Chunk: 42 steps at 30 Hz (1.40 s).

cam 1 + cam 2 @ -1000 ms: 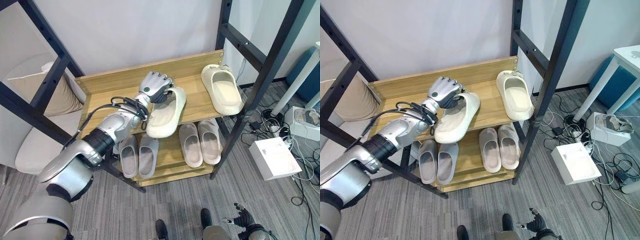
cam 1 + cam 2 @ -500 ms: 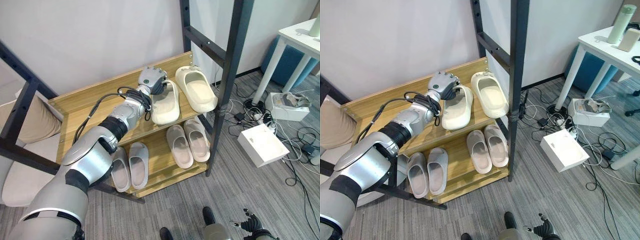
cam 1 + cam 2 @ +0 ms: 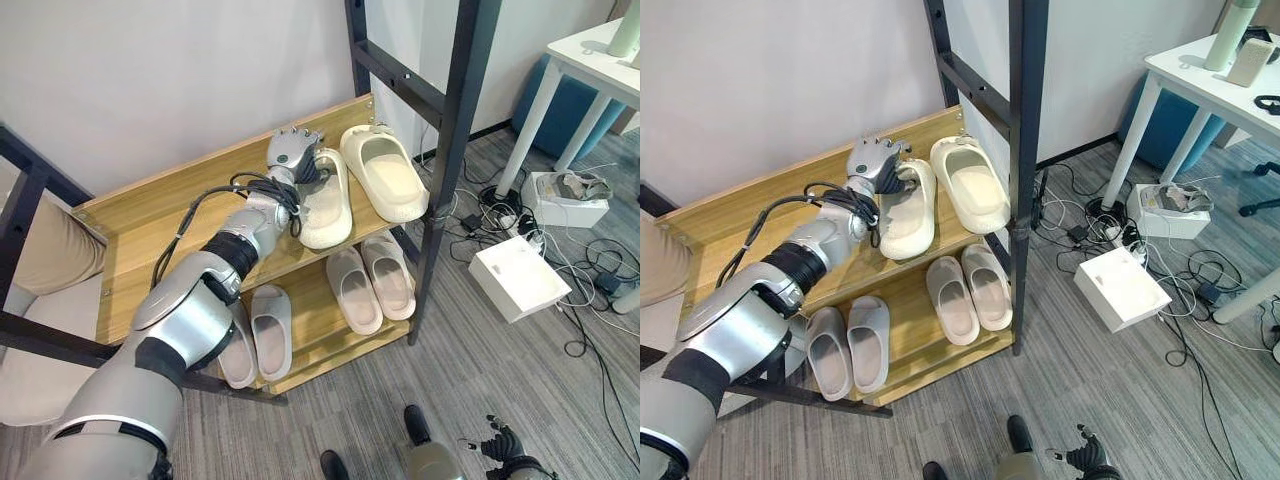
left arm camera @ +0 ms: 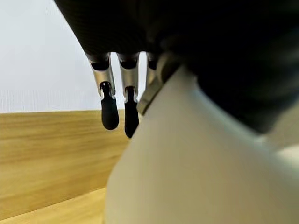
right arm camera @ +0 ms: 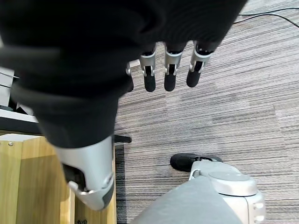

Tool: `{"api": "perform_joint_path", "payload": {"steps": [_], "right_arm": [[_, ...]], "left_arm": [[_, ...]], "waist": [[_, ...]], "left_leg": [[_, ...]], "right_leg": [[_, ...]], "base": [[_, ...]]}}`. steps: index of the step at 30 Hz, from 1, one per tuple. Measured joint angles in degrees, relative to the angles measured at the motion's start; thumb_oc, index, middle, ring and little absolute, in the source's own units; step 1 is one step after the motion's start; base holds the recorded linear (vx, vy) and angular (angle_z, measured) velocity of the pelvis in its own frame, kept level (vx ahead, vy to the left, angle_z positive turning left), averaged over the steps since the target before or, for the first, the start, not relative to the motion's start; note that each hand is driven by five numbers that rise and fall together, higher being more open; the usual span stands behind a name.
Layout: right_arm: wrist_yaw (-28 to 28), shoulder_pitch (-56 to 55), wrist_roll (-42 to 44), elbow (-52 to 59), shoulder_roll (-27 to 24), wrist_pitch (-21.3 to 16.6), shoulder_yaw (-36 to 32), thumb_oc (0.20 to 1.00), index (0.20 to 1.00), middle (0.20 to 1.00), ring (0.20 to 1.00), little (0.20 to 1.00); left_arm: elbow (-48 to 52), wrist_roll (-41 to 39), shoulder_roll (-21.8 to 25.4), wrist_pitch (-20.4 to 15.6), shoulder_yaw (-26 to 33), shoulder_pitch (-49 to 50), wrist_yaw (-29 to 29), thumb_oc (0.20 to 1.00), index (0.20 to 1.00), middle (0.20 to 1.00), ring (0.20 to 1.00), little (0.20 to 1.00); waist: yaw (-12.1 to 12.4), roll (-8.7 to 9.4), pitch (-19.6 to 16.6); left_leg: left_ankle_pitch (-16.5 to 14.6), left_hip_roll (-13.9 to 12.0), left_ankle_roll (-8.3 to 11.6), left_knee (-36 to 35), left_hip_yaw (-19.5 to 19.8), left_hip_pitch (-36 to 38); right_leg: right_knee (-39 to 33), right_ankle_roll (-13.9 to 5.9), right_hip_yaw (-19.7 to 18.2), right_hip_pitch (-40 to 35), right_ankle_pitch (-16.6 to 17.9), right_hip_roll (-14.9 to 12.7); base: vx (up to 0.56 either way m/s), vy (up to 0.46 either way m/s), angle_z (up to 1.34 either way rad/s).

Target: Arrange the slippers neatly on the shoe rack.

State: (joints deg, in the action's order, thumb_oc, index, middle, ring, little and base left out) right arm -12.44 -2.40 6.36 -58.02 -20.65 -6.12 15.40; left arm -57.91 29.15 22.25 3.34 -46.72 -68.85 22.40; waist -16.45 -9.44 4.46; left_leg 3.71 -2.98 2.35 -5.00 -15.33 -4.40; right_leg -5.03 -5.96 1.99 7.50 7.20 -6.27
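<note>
Left robot hand (image 3: 292,155) letting go of cream slipper (image 3: 324,200) at heel, top shelf (image 3: 140,230); fingertips (image 4: 110,113) partly hidden behind it. Right robot hand (image 5: 170,70) hung released.

light: bright, even, indoor | shadows: soft, under shelf boards | left wrist view: close foreground out of focus

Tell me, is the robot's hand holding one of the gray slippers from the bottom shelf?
No, the left hand is letting go of a cream slipper on the top shelf, beside its match.
</note>
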Motion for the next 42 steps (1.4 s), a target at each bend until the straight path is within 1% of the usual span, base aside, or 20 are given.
{"api": "perform_joint_path", "payload": {"steps": [4,6,8,9,10,11,12,13,14,15,17,18,20,24,27,32,35,38,39,42], "right_arm": [[0.0,0.4,0.5,-0.1,0.0,0.2,0.9,1.0,1.0,1.0,1.0,1.0],[0.1,1.7,0.5,-0.2,0.0,0.4,1.5,1.0,1.0,1.0,1.0,1.0],[0.5,1.4,0.6,-0.2,0.0,0.4,1.6,1.0,1.0,1.0,1.0,1.0],[0.7,1.8,0.7,-0.2,0.2,0.5,1.6,1.0,1.0,1.0,1.0,1.0],[0.8,1.8,0.7,-0.1,0.3,0.6,1.5,1.0,1.0,1.0,1.0,1.0],[1.2,1.5,0.6,-0.1,0.6,1.0,1.5,1.0,1.0,1.0,1.0,1.0],[1.5,0.8,0.5,-0.2,0.8,1.8,1.7,1.0,1.0,1.0,1.0,1.0],[1.7,0.6,0.5,-0.2,0.9,1.8,1.6,1.0,1.0,1.0,1.0,1.0],[1.9,0.9,0.4,-0.2,1.1,2.2,1.7,1.0,1.0,1.0,1.0,1.0],[2.0,0.9,0.4,-0.3,1.3,2.5,1.8,1.0,1.0,1.0,1.0,1.0],[2.2,2.1,0.4,-0.3,1.5,2.8,1.9,1.0,1.0,1.0,1.0,1.0],[2.3,2.7,0.4,-0.4,1.5,2.9,2.0,1.0,1.0,1.0,1.0,1.0],[2.5,4.1,0.4,-0.6,1.4,2.9,1.9,1.0,1.0,1.0,1.0,1.0],[2.6,5.1,0.4,-0.7,1.4,3.1,2.0,1.0,1.0,1.0,1.0,1.0],[2.7,5.8,0.4,-1.1,1.6,3.2,2.1,1.0,1.0,1.0,1.0,1.0],[2.7,5.9,0.4,-1.2,1.8,3.7,2.2,1.0,1.0,1.0,1.0,1.0],[2.8,5.0,0.4,-1.2,1.9,3.9,2.1,1.0,1.0,1.0,1.0,1.0],[3.2,3.3,0.3,-1.1,2.4,4.2,2.0,1.0,1.0,1.0,1.0,1.0],[3.2,3.0,0.3,-1.1,2.7,4.2,2.0,1.0,1.0,1.0,1.0,1.0],[3.3,2.8,0.3,-1.1,2.9,4.3,2.0,1.0,1.0,1.0,1.0,1.0]], "left_arm": [[-1.8,-1.8,-1.2,0.1,0.0,-1.0,-2.3,1.0,1.0,1.0,1.0,1.0],[-0.5,-4.5,-1.3,-0.3,1.8,-1.1,-2.8,1.0,1.0,1.0,1.0,1.0],[1.1,-6.1,-1.3,-0.7,2.0,-1.1,-3.4,1.0,1.0,1.0,1.0,1.0],[4.2,-10.6,-0.6,-1.5,4.1,0.0,-4.6,1.0,1.0,1.0,1.0,1.0],[13.4,-16.5,1.1,-2.5,9.7,4.2,-5.4,1.0,1.0,1.0,1.0,1.0],[21.5,-22.1,2.2,-4.2,12.0,7.6,-5.5,1.0,1.0,1.0,1.0,1.0],[26.2,-29.2,2.2,-6.6,13.8,10.9,-6.0,1.0,1.0,1.0,1.0,1.0],[28.0,-32.2,2.2,-7.6,14.0,12.5,-6.2,1.0,1.0,1.0,1.0,1.0],[28.7,-37.9,1.5,-8.4,13.5,13.9,-6.6,1.0,1.0,1.0,1.0,1.0],[29.8,-41.1,1.4,-9.0,13.5,15.5,-6.7,1.0,1.0,1.0,1.0,1.0],[33.1,-49.3,-0.1,-10.2,15.8,19.1,-6.7,1.0,1.0,1.0,1.0,1.0],[33.5,-51.6,-0.5,-11.0,15.8,19.8,-6.8,1.0,1.0,1.0,1.0,1.0],[34.0,-55.2,-0.5,-11.0,16.2,20.1,-6.7,1.0,1.0,1.0,1.0,1.0],[37.4,-57.2,-0.3,-11.2,17.6,20.5,-6.7,1.0,1.0,1.0,1.0,1.0],[37.3,-55.2,0.0,-11.4,17.6,20.4,-6.8,1.0,1.0,1.0,1.0,1.0],[39.0,-55.1,0.4,-11.4,18.3,21.4,-6.6,1.0,1.0,1.0,1.0,1.0],[46.0,-55.9,0.5,-11.8,21.6,26.0,-6.9,1.0,1.0,1.0,1.0,1.0],[52.3,-58.8,1.3,-12.4,24.6,31.5,-8.2,1.0,1.0,1.0,1.0,1.0],[54.6,-59.7,1.6,-12.6,25.4,33.9,-8.5,1.0,1.0,1.0,1.0,1.0],[57.9,-61.4,4.0,-12.6,25.5,38.4,-10.1,1.0,1.0,1.0,1.0,1.0]], "waist": [[0.2,0.35,0.7],[0.8,0.35,1.7],[1.3,0.41,2.1],[2.3,0.26,2.3],[2.1,0.42,2.5],[2.8,0.54,2.9],[3.2,0.61,3.0],[3.2,0.69,3.0],[4.1,0.95,3.2],[4.4,1.27,3.4],[4.6,1.83,3.8],[4.8,2.1,3.9],[5.0,2.33,4.0],[5.6,2.45,4.0],[5.8,2.61,3.9],[6.0,2.85,3.4],[6.1,2.8,2.8],[7.2,2.88,1.9],[7.0,2.94,1.5],[8.0,2.67,1.3]], "left_leg": [[-0.2,0.0,0.22,0.0,0.9,1.2],[-0.2,0.0,0.31,0.0,1.8,1.4],[-0.2,0.0,0.33,0.0,2.1,1.4],[-0.1,0.0,0.19,0.0,2.4,1.4],[0.1,0.0,0.09,0.0,2.5,1.5],[0.4,0.0,-0.1,0.0,3.0,1.7],[0.4,0.0,-0.11,0.0,3.6,1.8],[0.4,0.0,-0.11,0.1,3.8,1.8],[0.4,0.1,-0.15,0.4,4.2,2.1],[0.4,0.1,-0.16,0.4,4.1,2.4],[0.4,0.1,-0.15,0.4,4.7,2.7],[0.4,0.1,-0.14,0.4,5.0,2.8],[0.4,0.0,-0.09,0.4,5.2,2.8],[0.5,-0.1,-0.08,0.4,5.5,3.8],[0.5,-0.1,-0.05,0.4,5.8,4.3],[0.5,-0.2,-0.04,0.0,5.9,4.2],[0.5,-0.2,-0.05,0.0,5.9,4.2],[0.5,-0.2,-0.07,0.3,6.0,4.4],[0.5,-0.2,-0.07,0.4,5.9,4.6],[0.6,-0.2,-0.04,0.4,6.5,4.7]], "right_leg": [[0.0,-0.33,1.0,-1.7,-0.7,-0.1],[0.0,-0.31,1.6,-2.3,-0.7,-0.1],[0.0,-0.26,1.8,-2.4,-0.7,-0.1],[0.1,-0.2,2.3,-2.7,-0.7,-0.1],[0.3,0.02,2.4,-2.8,-0.5,-0.1],[0.3,0.51,3.1,-3.4,-0.3,-0.1],[0.3,0.5,3.7,-3.7,-0.4,-0.1],[0.2,0.5,3.9,-3.9,-0.5,-0.2],[0.3,0.42,4.4,-4.4,-0.7,-0.1],[0.0,0.39,4.3,-4.7,-0.9,-0.2],[0.0,0.32,4.7,-5.3,-1.0,-0.2],[0.0,0.33,4.9,-5.4,-1.0,-0.2],[0.0,0.35,5.2,-5.5,-1.0,-0.2],[0.0,0.38,5.7,-6.8,-1.1,-0.1],[0.0,0.43,6.0,-7.4,-1.5,-0.1],[0.0,0.4,6.0,-7.3,-1.5,0.0],[0.0,0.53,5.9,-7.3,-1.4,0.0],[0.0,0.71,6.0,-7.5,-1.3,0.0],[0.0,0.71,5.9,-7.6,-1.3,0.1],[0.0,0.71,6.2,-8.0,-1.3,0.0]], "base": [[-0.01,-0.001,0.13],[-0.01,-0.001,0.11],[-0.01,0.002,0.11],[-0.01,-0.002,0.08],[0.0,-0.001,0.19],[-0.01,-0.002,0.23],[-0.01,-0.002,0.28],[0.0,-0.005,0.24],[-0.01,-0.003,0.12],[-0.01,0.003,0.12],[0.0,-0.005,0.09],[0.0,-0.005,0.09],[0.01,-0.004,0.07],[0.01,-0.002,0.04],[0.01,-0.001,0.04],[0.0,0.0,0.0],[0.0,0.0,0.0],[0.0,0.0,0.0],[0.0,0.0,0.0],[-0.01,-0.002,0.07]]}}
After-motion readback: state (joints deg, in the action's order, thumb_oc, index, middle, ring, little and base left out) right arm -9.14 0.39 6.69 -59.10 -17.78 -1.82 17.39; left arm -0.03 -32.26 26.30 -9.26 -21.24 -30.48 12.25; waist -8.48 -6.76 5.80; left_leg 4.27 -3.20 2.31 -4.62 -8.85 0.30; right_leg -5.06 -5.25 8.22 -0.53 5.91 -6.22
